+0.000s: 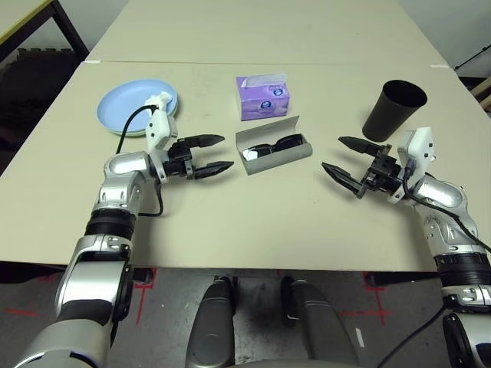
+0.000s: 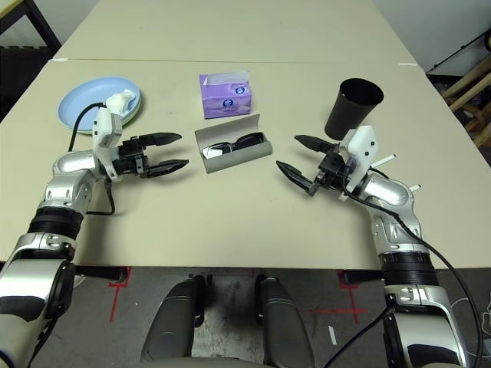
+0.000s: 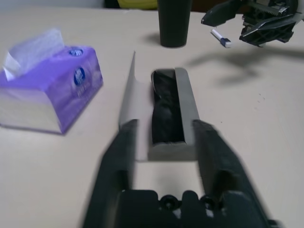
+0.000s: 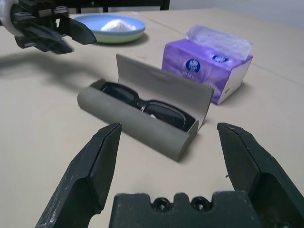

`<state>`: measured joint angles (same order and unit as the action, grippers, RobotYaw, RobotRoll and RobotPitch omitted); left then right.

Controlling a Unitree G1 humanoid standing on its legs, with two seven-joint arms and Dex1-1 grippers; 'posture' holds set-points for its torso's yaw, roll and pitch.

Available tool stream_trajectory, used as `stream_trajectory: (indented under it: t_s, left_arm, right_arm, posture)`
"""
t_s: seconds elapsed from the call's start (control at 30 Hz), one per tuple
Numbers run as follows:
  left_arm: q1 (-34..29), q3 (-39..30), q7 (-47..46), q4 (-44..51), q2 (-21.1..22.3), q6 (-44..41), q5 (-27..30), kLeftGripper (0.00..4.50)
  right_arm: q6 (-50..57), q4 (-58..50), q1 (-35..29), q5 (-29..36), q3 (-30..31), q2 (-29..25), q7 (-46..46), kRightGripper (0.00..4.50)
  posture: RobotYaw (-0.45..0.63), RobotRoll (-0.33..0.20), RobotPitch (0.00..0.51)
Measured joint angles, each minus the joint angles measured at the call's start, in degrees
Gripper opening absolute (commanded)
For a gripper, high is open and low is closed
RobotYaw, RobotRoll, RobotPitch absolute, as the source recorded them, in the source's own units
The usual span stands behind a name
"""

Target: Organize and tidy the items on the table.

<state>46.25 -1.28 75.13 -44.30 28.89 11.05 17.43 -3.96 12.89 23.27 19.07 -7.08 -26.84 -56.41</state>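
My left gripper (image 1: 221,153) and right gripper (image 1: 338,156) both gape, holding nothing, flanking the lid-up grey glasses case (image 1: 272,150) with black sunglasses (image 4: 145,105) inside.

Glasses case (image 1: 273,146) lies mid-table (image 1: 253,222), lid up, sunglasses (image 1: 277,144) inside it. Tissue box (image 1: 263,97) just behind the case. Far to my left, the two stacked plates (image 1: 132,106), crumpled tissue (image 2: 121,100) on top. Cup (image 1: 393,110) upright to the right, well apart from the case. My left gripper (image 1: 213,156) sits left of the case, my right gripper (image 1: 342,159) right of it, before the cup.
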Motion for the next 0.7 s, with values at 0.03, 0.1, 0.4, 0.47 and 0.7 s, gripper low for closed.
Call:
stream_trajectory:
  t_s: [0.03,0.1,0.4,0.47,0.7]
  left_arm:
    - [0.4,0.0,0.0,-0.9,0.0,0.4,-0.1,0.78]
    - [1.2,0.0,0.0,-3.0,-0.2,1.1,-0.7,0.02]
    - [6.6,0.2,-2.3,-12.1,-2.4,7.2,-4.6,0.02]
    - [7.5,0.3,-3.7,-14.0,-3.0,8.6,-6.1,0.02]
    - [9.7,0.2,-8.0,-17.9,-4.0,10.0,-9.1,0.02]
  right_arm:
    - [0.2,-0.1,0.0,0.1,0.0,0.0,0.1,4.5]
    - [0.7,-0.3,-0.1,0.4,0.0,-0.3,0.2,4.5]
    - [2.7,-1.5,-1.8,0.6,0.0,-1.7,0.4,4.5]
    - [2.9,-2.1,-1.9,0.6,0.0,-1.7,0.8,4.5]
    - [3.5,-3.1,-2.5,1.0,0.0,-1.7,1.1,4.5]
  posture:
    - [0.07,0.0,0.204]
    - [0.06,0.0,0.205]
    - [0.05,0.0,0.207]
    - [0.04,0.0,0.207]
    - [0.04,0.0,0.208]
